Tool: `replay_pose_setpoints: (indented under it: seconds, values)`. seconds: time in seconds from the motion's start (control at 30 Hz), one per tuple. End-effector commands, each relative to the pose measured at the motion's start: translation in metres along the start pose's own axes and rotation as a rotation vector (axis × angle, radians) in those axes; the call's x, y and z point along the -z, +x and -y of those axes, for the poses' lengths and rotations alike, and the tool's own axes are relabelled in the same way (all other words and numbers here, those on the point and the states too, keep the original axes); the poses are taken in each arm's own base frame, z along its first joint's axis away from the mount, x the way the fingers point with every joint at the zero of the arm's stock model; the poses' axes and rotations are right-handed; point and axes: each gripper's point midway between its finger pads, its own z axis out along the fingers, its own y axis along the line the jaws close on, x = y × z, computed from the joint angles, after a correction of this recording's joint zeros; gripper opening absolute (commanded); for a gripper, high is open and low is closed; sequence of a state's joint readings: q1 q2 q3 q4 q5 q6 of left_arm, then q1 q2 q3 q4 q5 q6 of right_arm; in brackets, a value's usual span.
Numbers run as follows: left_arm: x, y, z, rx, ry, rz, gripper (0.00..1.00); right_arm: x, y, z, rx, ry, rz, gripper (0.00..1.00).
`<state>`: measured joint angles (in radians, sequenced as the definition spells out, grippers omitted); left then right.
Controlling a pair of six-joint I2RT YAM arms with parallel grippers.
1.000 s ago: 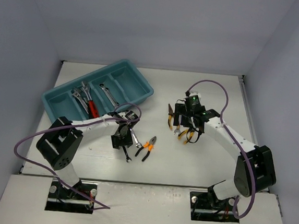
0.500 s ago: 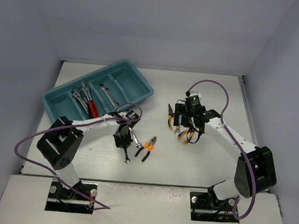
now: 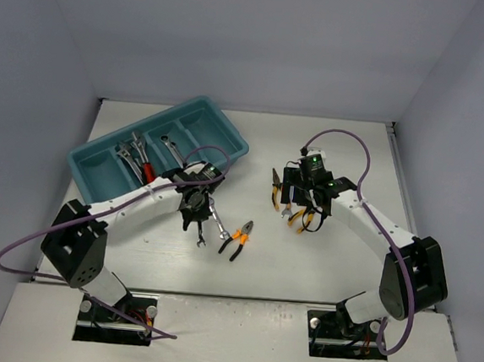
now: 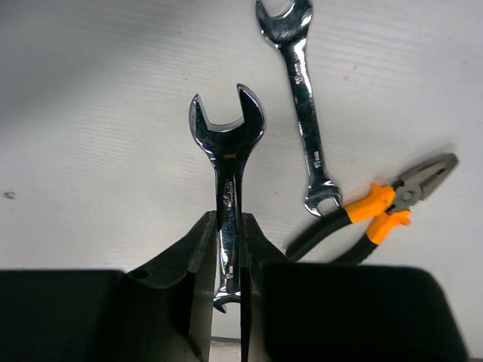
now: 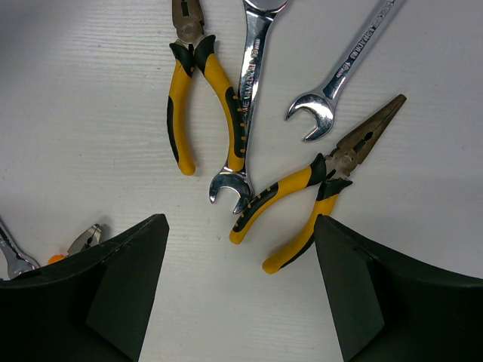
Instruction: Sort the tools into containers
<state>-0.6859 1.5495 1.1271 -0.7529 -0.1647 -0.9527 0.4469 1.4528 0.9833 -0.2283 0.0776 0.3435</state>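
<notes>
Left wrist view: the left gripper (image 4: 230,226) is clenched on the shank of a silver open-ended steel wrench (image 4: 229,143), just on the near side of the long teal plastic tray (image 3: 231,156).
Step in hand: by my judgement, carrying this wrench to a compartment.
Next move: calls for clearing the tray's raised rim, then letting go beside the silver wrenches (image 3: 134,150) lying in it.
Right gripper (image 5: 240,249): jaws spread, grasping nothing, above yellow-handled pliers (image 5: 189,98), well to the right of the tray.
Hard to tell: the held wrench's lower end is hidden between the fingers. I cannot tell whether it is clear of the white table (image 4: 90,113).
</notes>
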Motion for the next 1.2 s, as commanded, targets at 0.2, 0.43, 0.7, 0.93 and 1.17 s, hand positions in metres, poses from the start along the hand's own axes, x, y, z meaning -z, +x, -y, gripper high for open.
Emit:
replay_pose_setpoints:
  seconds: [0.2, 0.43, 0.7, 0.93, 1.17]
  values:
    - [0.071, -0.09, -0.07, 0.11, 0.026, 0.145, 0.0, 0.016, -0.031, -0.011, -0.022, -0.036, 0.099, 0.75]
    - [0.08, -0.146, -0.15, 0.195, -0.076, 0.167, 0.0, 0.017, -0.029, -0.011, -0.007, -0.043, 0.098, 0.75]
    - [0.034, -0.163, -0.23, 0.341, -0.204, 0.053, 0.0, 0.016, -0.025, -0.006, 0.025, -0.029, 0.095, 0.75]
    - [0.0, -0.169, -0.259, 0.354, -0.248, -0.013, 0.13, 0.013, -0.02, -0.003, 0.033, -0.018, 0.083, 0.75]
    - [-0.002, -0.176, -0.259, 0.358, -0.251, -0.001, 0.58, 0.014, -0.02, -0.002, 0.029, -0.016, 0.085, 0.75]
